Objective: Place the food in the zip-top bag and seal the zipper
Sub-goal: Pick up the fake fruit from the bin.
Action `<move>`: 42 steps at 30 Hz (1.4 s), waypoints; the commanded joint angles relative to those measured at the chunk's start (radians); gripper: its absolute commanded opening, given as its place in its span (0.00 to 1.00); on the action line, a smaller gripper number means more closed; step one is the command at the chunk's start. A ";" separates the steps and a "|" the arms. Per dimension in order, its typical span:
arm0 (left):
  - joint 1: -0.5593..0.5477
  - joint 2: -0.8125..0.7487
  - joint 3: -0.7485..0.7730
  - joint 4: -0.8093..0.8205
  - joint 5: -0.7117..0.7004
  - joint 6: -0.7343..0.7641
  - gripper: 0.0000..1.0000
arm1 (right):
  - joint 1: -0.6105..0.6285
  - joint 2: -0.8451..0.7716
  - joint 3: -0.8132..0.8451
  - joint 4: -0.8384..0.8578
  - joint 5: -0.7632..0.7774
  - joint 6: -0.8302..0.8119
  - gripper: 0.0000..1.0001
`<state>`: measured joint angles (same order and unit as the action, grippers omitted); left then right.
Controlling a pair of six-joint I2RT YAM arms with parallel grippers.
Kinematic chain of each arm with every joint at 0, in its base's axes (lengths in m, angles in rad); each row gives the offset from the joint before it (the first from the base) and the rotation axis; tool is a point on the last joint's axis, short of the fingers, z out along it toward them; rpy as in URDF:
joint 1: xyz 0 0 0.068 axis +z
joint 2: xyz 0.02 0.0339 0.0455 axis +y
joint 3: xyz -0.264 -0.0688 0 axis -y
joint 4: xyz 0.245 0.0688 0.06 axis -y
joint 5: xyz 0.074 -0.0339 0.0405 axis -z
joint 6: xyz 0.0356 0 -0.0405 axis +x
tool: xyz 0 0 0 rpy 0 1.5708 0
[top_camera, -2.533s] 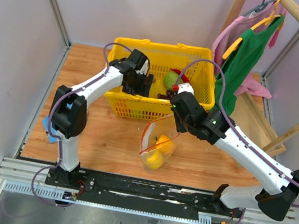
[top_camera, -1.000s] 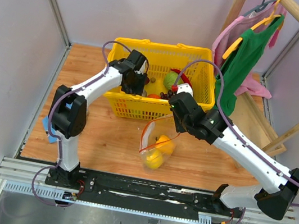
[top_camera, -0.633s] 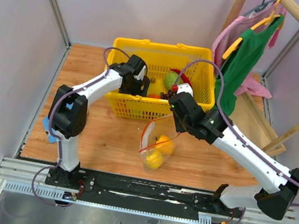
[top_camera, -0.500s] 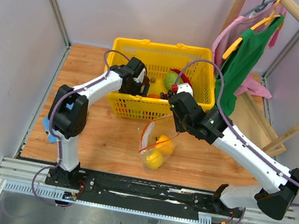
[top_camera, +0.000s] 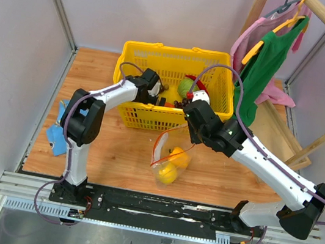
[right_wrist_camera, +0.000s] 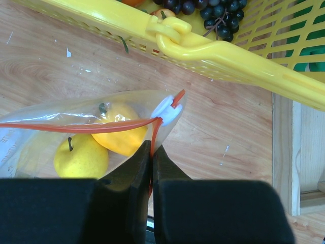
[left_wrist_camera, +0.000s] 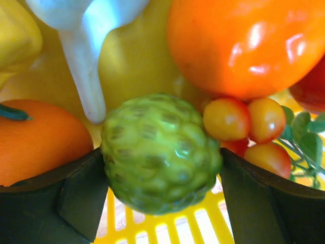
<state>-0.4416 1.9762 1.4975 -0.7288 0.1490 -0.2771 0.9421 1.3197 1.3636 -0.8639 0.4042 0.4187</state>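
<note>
Left gripper (left_wrist_camera: 162,203) sits low inside the yellow basket (top_camera: 161,53), at its front wall. We note its fingers (left_wrist_camera: 76,198) spread wide, one at each side of a bumpy green fruit (left_wrist_camera: 160,152). The fruit fills the gap between them; we cannot tell whether the pads press on it. It lies on the basket's solid floor.

Around the green fruit, wrist view:
- a large orange fruit (left_wrist_camera: 249,46) above and right
- a cluster of cherry tomatoes (left_wrist_camera: 244,119) touching its right side
- a second orange piece (left_wrist_camera: 40,137) at its left
- a white pointed piece (left_wrist_camera: 84,56) above it

Right gripper (right_wrist_camera: 151,152) hovers just in front of the basket. Its fingers are pressed together, clamped on the zipper (right_wrist_camera: 76,127) where the red strip bends down, just under the whitish slider (right_wrist_camera: 165,109).

The zip-top bag (top_camera: 170,154) hangs from that pinch, its lower part resting on the wooden surface (top_camera: 114,151), near the basket but not touching it. Its mouth gapes open. Inside we see a round yellow fruit (right_wrist_camera: 81,157) and a second yellow piece (right_wrist_camera: 122,134) touching it.

Dark grapes (right_wrist_camera: 213,10) lie in the basket behind its handle
</note>
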 commanded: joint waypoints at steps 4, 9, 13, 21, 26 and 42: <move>0.005 0.052 -0.018 -0.001 -0.003 0.026 0.75 | -0.016 -0.008 -0.019 0.008 0.019 0.005 0.05; 0.006 -0.021 -0.013 0.002 -0.018 0.018 0.57 | -0.017 -0.017 -0.022 0.008 0.030 0.003 0.06; 0.006 -0.111 -0.005 0.003 -0.025 0.008 0.47 | -0.017 -0.018 -0.019 0.009 0.031 0.000 0.06; 0.003 -0.289 -0.014 0.033 -0.040 -0.009 0.37 | -0.016 -0.031 -0.009 0.017 0.035 -0.001 0.04; 0.001 -0.397 -0.031 0.069 -0.059 -0.024 0.34 | -0.017 -0.042 -0.009 0.030 0.035 0.005 0.03; -0.066 -0.741 -0.186 0.328 0.046 -0.069 0.27 | -0.017 -0.044 -0.018 0.071 0.017 0.028 0.02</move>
<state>-0.4660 1.3106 1.3384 -0.5156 0.1452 -0.3382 0.9421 1.2884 1.3506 -0.8173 0.4046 0.4225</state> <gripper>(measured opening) 0.774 0.022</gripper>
